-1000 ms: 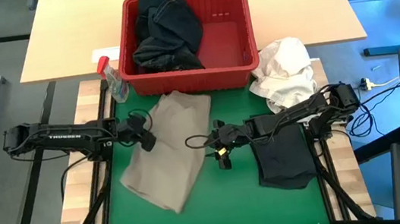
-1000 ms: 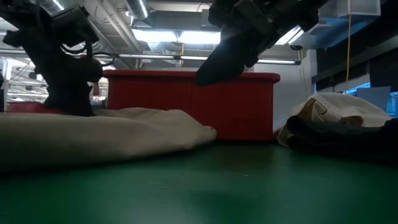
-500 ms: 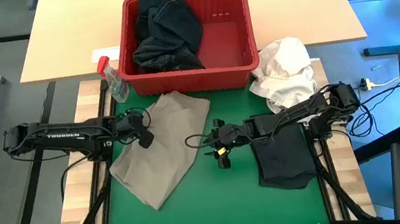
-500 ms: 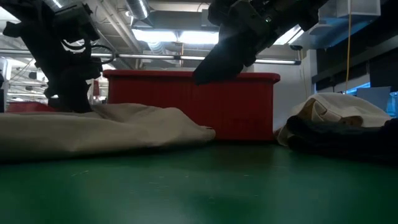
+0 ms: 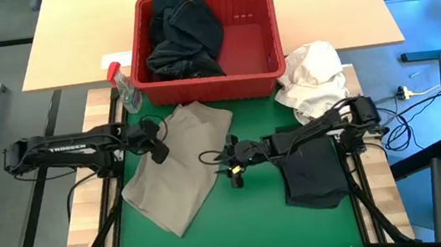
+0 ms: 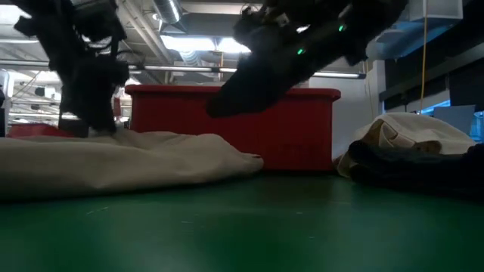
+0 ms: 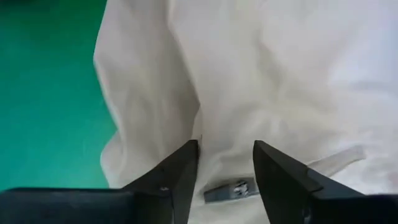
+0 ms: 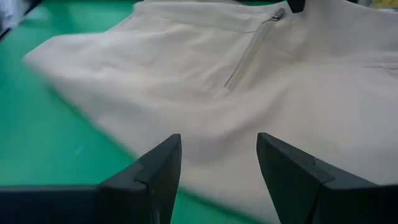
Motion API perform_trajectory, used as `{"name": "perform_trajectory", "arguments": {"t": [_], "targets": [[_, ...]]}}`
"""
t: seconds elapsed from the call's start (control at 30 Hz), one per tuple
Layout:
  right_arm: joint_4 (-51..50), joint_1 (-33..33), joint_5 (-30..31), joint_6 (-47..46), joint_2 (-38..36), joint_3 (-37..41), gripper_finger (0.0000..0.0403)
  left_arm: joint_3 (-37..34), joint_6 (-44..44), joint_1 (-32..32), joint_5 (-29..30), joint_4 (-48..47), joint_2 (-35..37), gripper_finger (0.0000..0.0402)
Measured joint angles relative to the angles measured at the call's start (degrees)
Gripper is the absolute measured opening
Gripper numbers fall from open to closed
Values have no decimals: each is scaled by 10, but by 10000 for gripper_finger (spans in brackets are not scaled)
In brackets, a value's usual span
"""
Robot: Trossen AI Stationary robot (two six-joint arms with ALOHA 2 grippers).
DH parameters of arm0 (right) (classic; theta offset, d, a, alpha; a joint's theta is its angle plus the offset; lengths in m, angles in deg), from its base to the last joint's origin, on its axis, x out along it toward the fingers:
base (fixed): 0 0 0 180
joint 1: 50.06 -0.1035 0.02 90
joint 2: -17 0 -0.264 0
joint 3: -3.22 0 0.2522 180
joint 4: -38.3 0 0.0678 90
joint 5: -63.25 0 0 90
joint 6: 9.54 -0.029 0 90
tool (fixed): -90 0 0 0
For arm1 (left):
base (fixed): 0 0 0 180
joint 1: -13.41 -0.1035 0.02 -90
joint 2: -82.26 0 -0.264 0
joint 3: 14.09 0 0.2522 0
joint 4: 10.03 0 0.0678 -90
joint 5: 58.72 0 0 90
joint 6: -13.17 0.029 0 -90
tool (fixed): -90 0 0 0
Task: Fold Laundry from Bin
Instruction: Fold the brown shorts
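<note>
Green mat (image 5: 241, 222): both arms low, jaws parted.

The khaki garment (image 5: 177, 165) was a smooth, matt woven cloth with a small metal zipper pull (image 7: 229, 190). The mat (image 5: 248, 213) under it was green and matt, with a felt-like surface. The bin (image 5: 268, 29) was red plastic, ribbed, with a slight gloss. The dark clothes (image 5: 180, 36) in it looked soft and matt. The far table (image 5: 75, 40) was pale, smooth wood.
</note>
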Motion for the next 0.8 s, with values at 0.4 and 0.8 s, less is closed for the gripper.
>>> {"name": "perform_trajectory", "arguments": {"t": [0.4, 0.8], "targets": [[-49, 49, 10, -5, 70, -9, 209, 42, 30, 33, -43, -1, 0, 153], [-231, 119, 58, 40, 54, -12, 209, 42, -77, 196, -145, -13, -1, 153]]}}
